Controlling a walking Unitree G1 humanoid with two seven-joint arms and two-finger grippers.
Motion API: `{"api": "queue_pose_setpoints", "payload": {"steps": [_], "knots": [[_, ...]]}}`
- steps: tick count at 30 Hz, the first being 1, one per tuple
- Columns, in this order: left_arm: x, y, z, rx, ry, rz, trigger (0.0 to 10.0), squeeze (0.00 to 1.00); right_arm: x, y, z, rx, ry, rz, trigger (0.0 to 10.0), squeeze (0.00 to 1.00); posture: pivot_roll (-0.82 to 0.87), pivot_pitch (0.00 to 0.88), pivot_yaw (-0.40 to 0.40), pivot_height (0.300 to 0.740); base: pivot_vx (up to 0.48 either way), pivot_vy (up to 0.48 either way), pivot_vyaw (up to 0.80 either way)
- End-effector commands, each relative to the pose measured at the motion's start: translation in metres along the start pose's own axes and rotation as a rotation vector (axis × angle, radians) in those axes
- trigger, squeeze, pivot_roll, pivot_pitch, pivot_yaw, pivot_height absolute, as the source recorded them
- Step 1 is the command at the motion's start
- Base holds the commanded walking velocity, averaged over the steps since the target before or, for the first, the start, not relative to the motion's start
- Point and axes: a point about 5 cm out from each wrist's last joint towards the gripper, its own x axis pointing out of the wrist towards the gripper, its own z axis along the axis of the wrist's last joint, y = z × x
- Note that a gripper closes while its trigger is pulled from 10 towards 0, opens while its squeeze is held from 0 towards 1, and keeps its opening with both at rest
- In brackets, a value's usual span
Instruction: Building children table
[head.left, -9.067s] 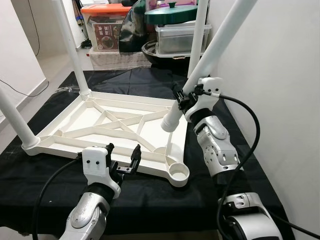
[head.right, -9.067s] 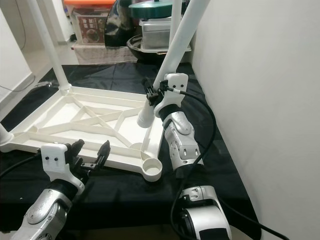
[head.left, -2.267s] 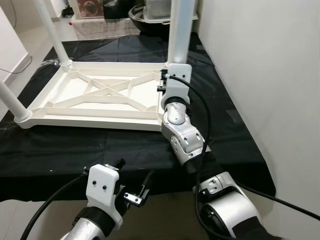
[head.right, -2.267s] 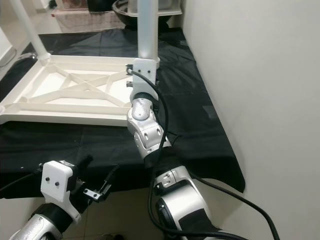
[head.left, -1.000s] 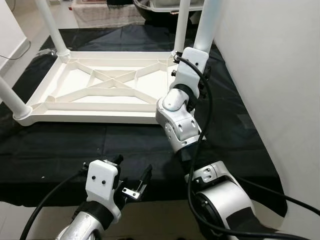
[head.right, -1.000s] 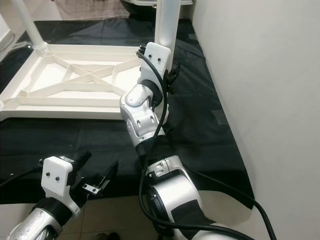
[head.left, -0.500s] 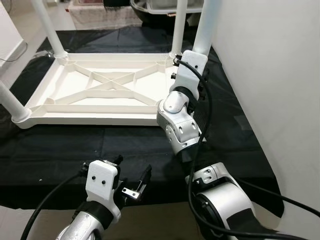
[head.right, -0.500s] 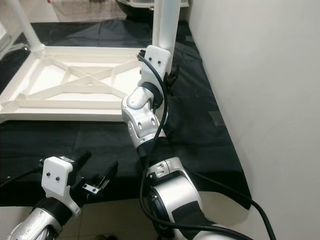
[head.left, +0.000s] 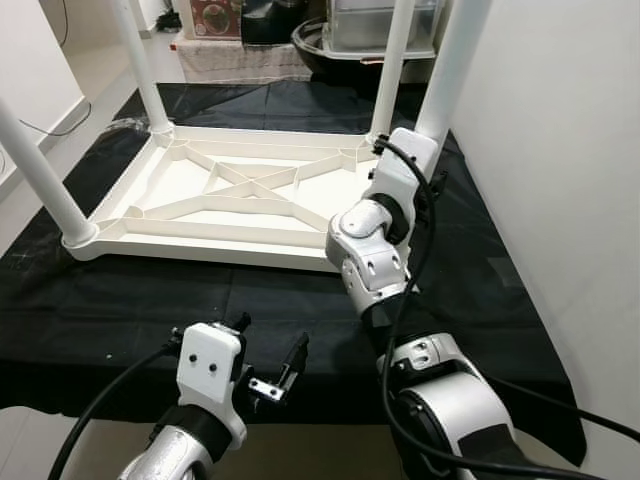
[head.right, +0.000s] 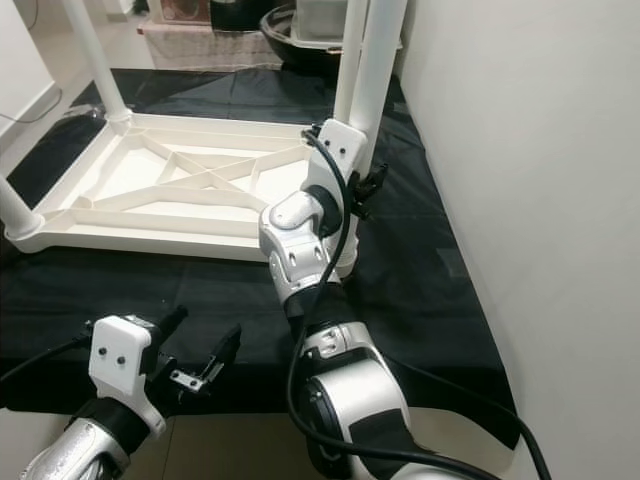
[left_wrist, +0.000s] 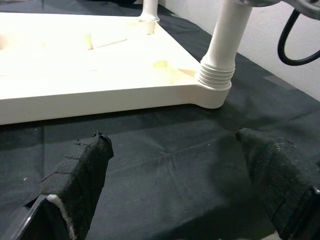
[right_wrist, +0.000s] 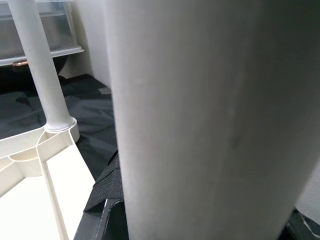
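Observation:
A white table top (head.left: 200, 232) lies upside down on a black cloth (head.left: 120, 300). White legs stand up from its corners. My right gripper (head.left: 432, 170) is shut on the near right leg (head.left: 455, 60), which stands upright in the corner socket (left_wrist: 216, 77); one black finger (right_wrist: 107, 192) shows beside the leg (right_wrist: 200, 120). My left gripper (head.left: 270, 340) hovers open at the cloth's front edge, apart from the table top, its fingers (left_wrist: 75, 175) spread wide with nothing between them.
A white wall (head.left: 560, 150) runs close along the right. Storage boxes and a dark pot (head.left: 300, 30) stand behind the table. The other legs rise at the far left (head.left: 140, 70), near left (head.left: 40, 160) and far right (head.left: 395, 60). Bare floor (head.left: 90, 70) lies to the left.
The camera has shifted, so the table sits higher in the picture. Over nine seconds the tilted leg came upright into the near right socket, and my left gripper drew back from the table's edge.

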Motion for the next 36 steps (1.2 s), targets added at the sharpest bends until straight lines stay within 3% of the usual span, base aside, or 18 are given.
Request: {"api": "queue_pose_setpoints", "payload": {"steps": [1,2,4,7,18,23,28,36], "knots": [[0.0,-0.006,-0.005,-0.019,0.021,-0.04,10.0,0.0,-0.008,-0.017,-0.069,-0.152,0.291,-0.062,10.0,0.0,0.08,0.171,-0.004,0.74,0.0,0.0,0.0],[-0.001,-0.015,-0.005,-0.05,0.032,-0.117,10.0,0.0,-0.011,-0.015,-0.069,-0.156,0.284,-0.043,10.0,0.0,0.08,0.171,-0.004,0.74,0.0,0.0,0.0],[-0.001,-0.015,-0.005,-0.05,0.032,-0.117,10.0,0.0,-0.011,-0.015,-0.069,-0.156,0.284,-0.043,10.0,0.0,0.08,0.171,-0.004,0.74,0.0,0.0,0.0],[-0.004,-0.028,-0.005,-0.091,0.048,-0.215,10.0,0.0,-0.015,-0.012,-0.07,-0.164,0.279,-0.025,10.0,0.0,0.09,0.173,-0.003,0.74,0.0,0.0,0.0],[-0.007,-0.028,-0.009,-0.071,0.065,-0.195,10.0,0.0,-0.019,-0.005,-0.066,-0.121,0.286,0.012,10.0,0.0,0.1,0.175,0.003,0.74,0.0,0.0,0.0],[-0.007,-0.026,-0.009,-0.062,0.065,-0.187,10.0,0.0,-0.023,0.006,-0.049,-0.076,0.166,0.134,10.0,0.0,0.1,0.172,0.004,0.74,0.0,0.0,0.0],[-0.007,-0.024,-0.009,-0.059,0.063,-0.177,10.0,0.0,-0.022,0.007,-0.043,-0.068,0.126,0.155,10.0,0.0,0.09,0.172,0.003,0.74,0.0,0.0,0.0],[-0.007,-0.023,-0.009,-0.051,0.063,-0.163,10.0,0.0,-0.023,0.002,-0.062,-0.114,0.215,0.141,10.0,0.0,0.1,0.172,0.002,0.74,0.0,0.0,0.0]]}}
